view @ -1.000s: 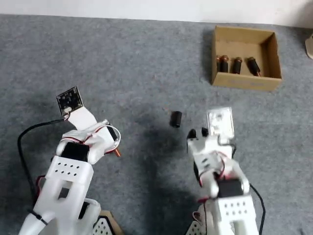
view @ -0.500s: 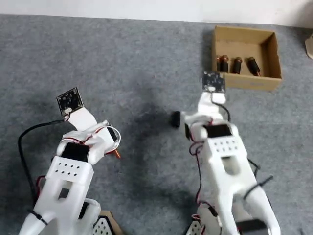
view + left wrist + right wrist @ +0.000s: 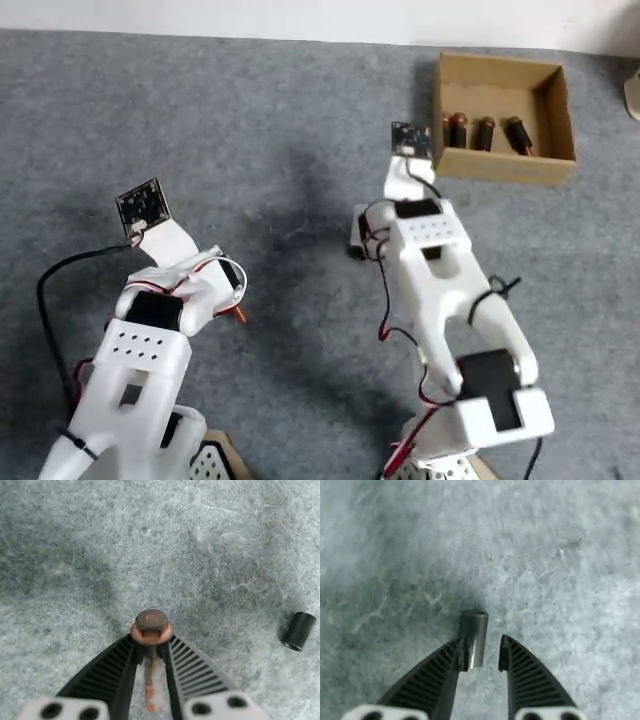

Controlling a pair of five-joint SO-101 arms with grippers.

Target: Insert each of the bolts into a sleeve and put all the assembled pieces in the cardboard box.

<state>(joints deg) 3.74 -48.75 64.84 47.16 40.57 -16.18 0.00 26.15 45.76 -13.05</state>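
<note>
One sleeve point(image 3: 473, 637) between jaws of the right tool point(image 3: 483, 646)

From above, the right arm point(image 3: 430, 260) covers most of the sleeve point(image 3: 473, 637), the left arm point(image 3: 150, 335) most of the bolt point(image 3: 151, 627).

Four assembled pieces point(image 3: 484, 132), dark with copper ends, are being kept side by side in the open cardboard box point(image 3: 500, 168), along its near wall. A short black sleeve point(image 3: 473, 637) is being straddled on its side by the parted fingers of the right gripper point(image 3: 482, 652), near the box's corner on the left arm's side. A copper-coloured hex-head bolt point(image 3: 151, 627) is being clamped by its shank in the left gripper point(image 3: 151, 645), well apart from the box.
</note>
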